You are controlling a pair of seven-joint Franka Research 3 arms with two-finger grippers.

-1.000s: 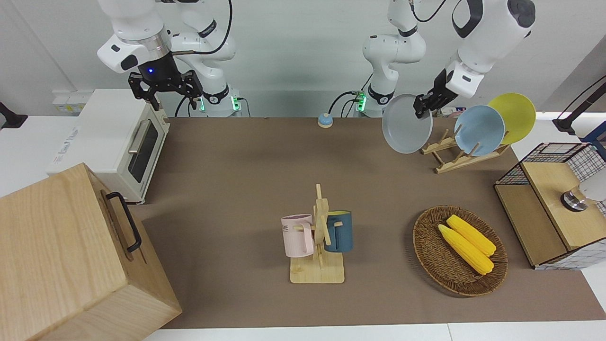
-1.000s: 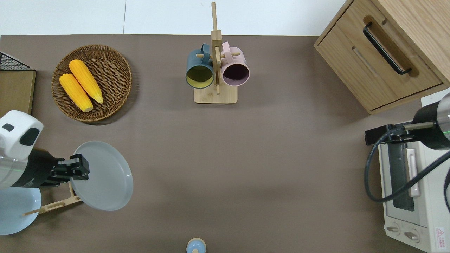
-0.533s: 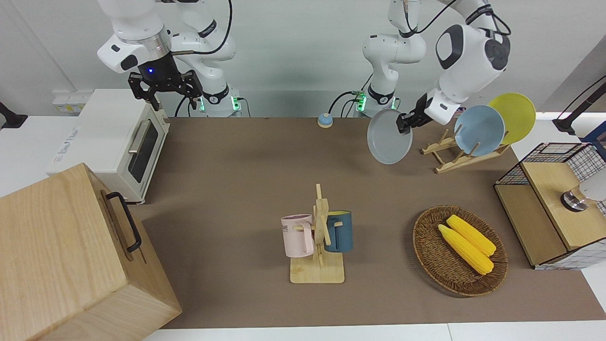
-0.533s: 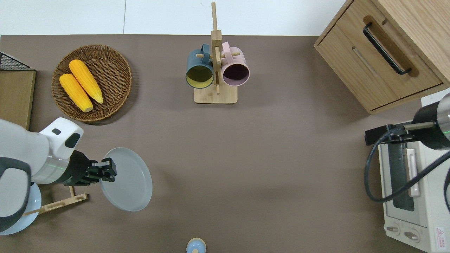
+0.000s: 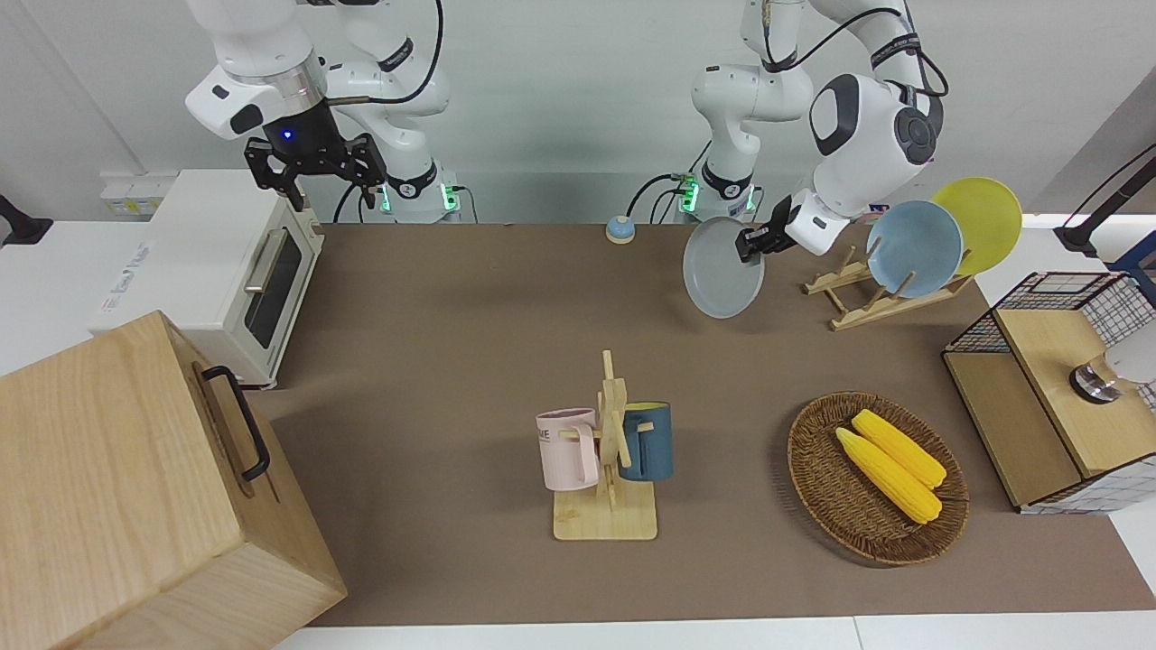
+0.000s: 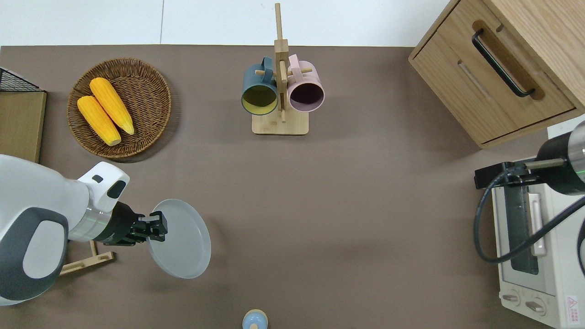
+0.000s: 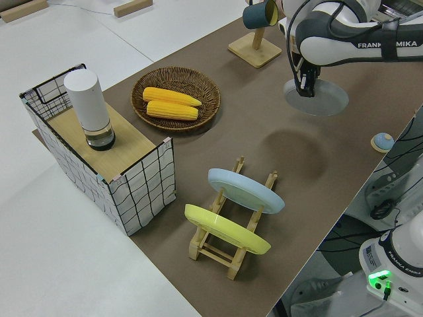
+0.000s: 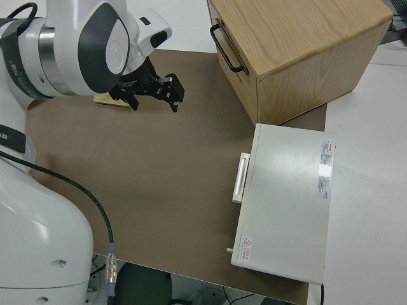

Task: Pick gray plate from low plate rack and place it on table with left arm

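Observation:
My left gripper (image 5: pixel 751 244) is shut on the rim of the gray plate (image 5: pixel 721 271) and holds it tilted in the air. In the overhead view the gripper (image 6: pixel 157 227) and plate (image 6: pixel 185 241) are over bare table (image 6: pixel 343 205), just beside the low plate rack (image 6: pixel 87 262), toward the table's middle. The left side view shows the plate (image 7: pixel 324 100) above its shadow on the mat. The rack (image 5: pixel 867 302) still holds a light blue plate (image 5: pixel 914 248) and a yellow plate (image 5: pixel 980 221). My right arm with its gripper (image 5: pixel 312 167) is parked.
A mug stand (image 5: pixel 610 451) with two mugs stands mid-table. A wicker basket (image 5: pixel 799 451) holds two corn cobs. A small blue bell (image 5: pixel 619 229) sits close to the robots. A toaster oven (image 5: pixel 208 262), a wooden cabinet (image 5: pixel 117 487) and a wire crate (image 5: pixel 1057 388) line the ends.
My left gripper has carried the gray plate away from the rack toward the table's middle and lowered it. The right arm has not moved.

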